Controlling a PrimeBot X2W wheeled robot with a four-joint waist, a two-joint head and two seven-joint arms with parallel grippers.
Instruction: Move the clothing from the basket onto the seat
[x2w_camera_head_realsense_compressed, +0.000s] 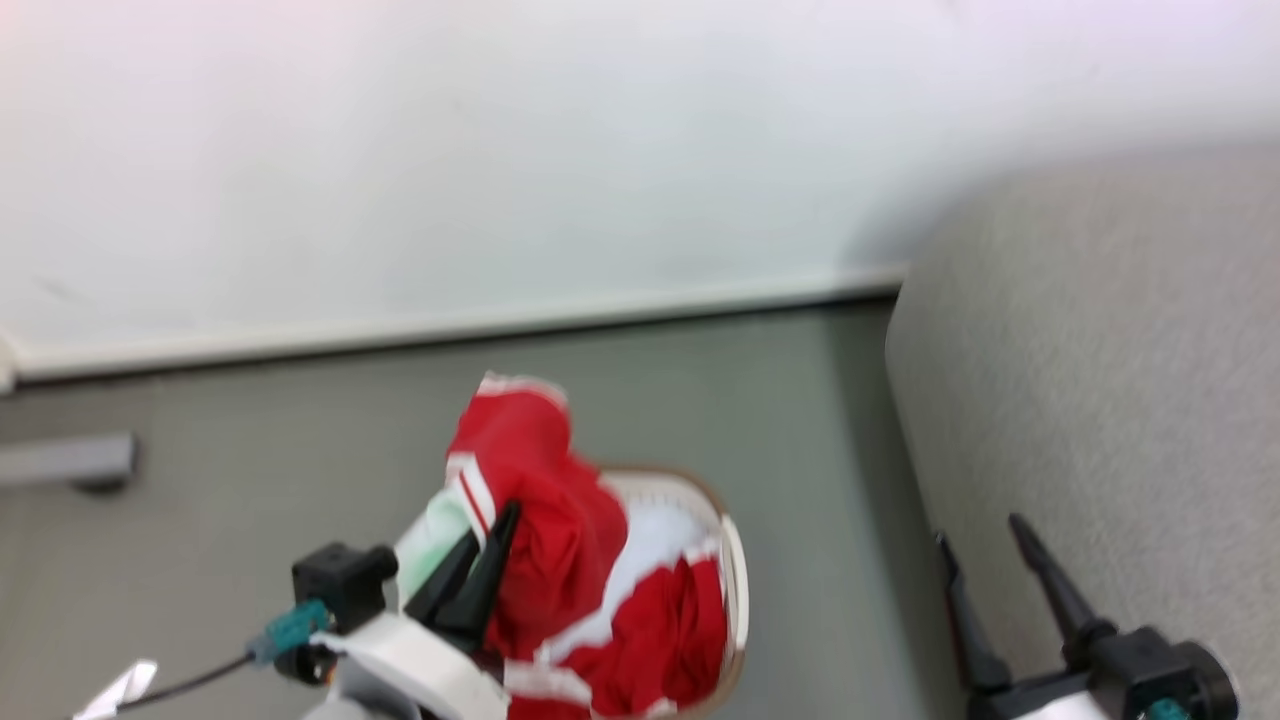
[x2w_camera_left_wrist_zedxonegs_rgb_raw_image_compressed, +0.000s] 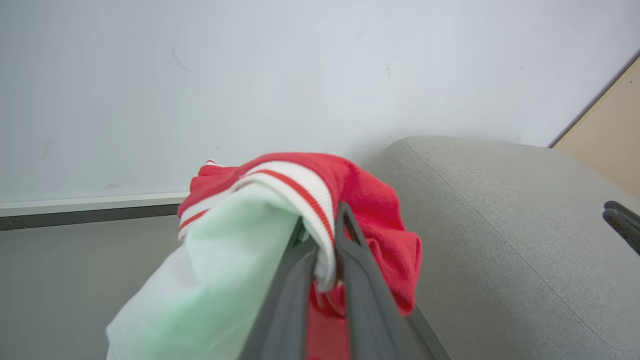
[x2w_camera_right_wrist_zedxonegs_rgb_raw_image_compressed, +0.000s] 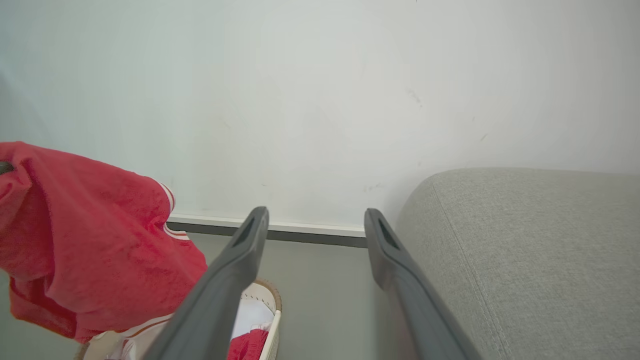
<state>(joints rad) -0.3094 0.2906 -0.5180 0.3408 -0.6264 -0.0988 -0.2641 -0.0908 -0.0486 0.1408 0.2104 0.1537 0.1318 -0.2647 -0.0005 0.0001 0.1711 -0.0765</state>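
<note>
My left gripper (x2w_camera_head_realsense_compressed: 497, 540) is shut on the clothing (x2w_camera_head_realsense_compressed: 535, 480), a red garment with white striped trim and a pale lining, lifted above the basket (x2w_camera_head_realsense_compressed: 735, 570). In the left wrist view the fingers (x2w_camera_left_wrist_zedxonegs_rgb_raw_image_compressed: 360, 280) pinch the striped hem of the garment (x2w_camera_left_wrist_zedxonegs_rgb_raw_image_compressed: 372, 200). More red clothing (x2w_camera_head_realsense_compressed: 670, 620) lies in the white, brown-rimmed basket on the floor. To the right stands the seat (x2w_camera_head_realsense_compressed: 1100, 400), a light grey sofa. My right gripper (x2w_camera_head_realsense_compressed: 978, 532) is open and holds nothing beside the sofa's edge; in its wrist view the right gripper (x2w_camera_right_wrist_zedxonegs_rgb_raw_image_compressed: 315, 215) frames the hanging garment (x2w_camera_right_wrist_zedxonegs_rgb_raw_image_compressed: 85, 240), the basket (x2w_camera_right_wrist_zedxonegs_rgb_raw_image_compressed: 274, 307) and the seat (x2w_camera_right_wrist_zedxonegs_rgb_raw_image_compressed: 525, 250).
A white wall with a pale skirting board (x2w_camera_head_realsense_compressed: 450, 325) runs behind the grey floor (x2w_camera_head_realsense_compressed: 700, 400). A grey bar (x2w_camera_head_realsense_compressed: 70, 460) lies at the far left. A beige panel (x2w_camera_left_wrist_zedxonegs_rgb_raw_image_compressed: 605, 125) shows beyond the sofa. My right gripper's fingers (x2w_camera_left_wrist_zedxonegs_rgb_raw_image_compressed: 622, 222) reach over the sofa's edge.
</note>
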